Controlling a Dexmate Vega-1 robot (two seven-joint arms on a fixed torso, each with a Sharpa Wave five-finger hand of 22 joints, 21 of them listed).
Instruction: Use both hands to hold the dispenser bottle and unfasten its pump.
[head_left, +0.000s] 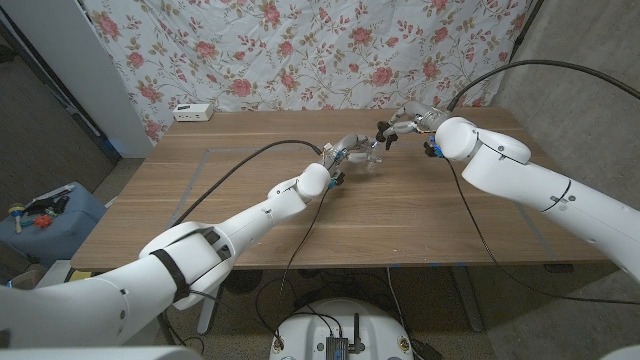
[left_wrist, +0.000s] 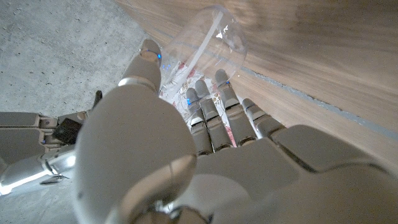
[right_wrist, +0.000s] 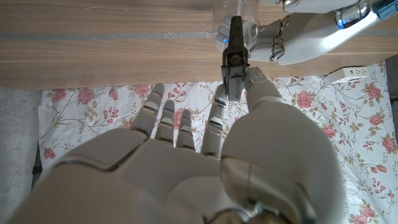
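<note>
A clear dispenser bottle (head_left: 367, 156) stands near the table's far middle, held in my left hand (head_left: 347, 152). In the left wrist view my fingers (left_wrist: 219, 99) and thumb wrap around the see-through bottle (left_wrist: 208, 38), whose inner tube shows. Its black pump (head_left: 385, 135) sticks out at the top. My right hand (head_left: 408, 120) reaches in from the right and is part open around it. In the right wrist view the black pump (right_wrist: 235, 55) lies between my thumb and a finger (right_wrist: 216, 109), with the bottle's neck (right_wrist: 239, 15) and my left hand (right_wrist: 311, 36) beyond it.
A white power strip (head_left: 193, 112) lies at the table's far left edge (head_left: 300, 112). Behind hangs a floral cloth (head_left: 300, 50). A blue crate of tools (head_left: 50, 215) sits on the floor to the left. Black cables run along both arms.
</note>
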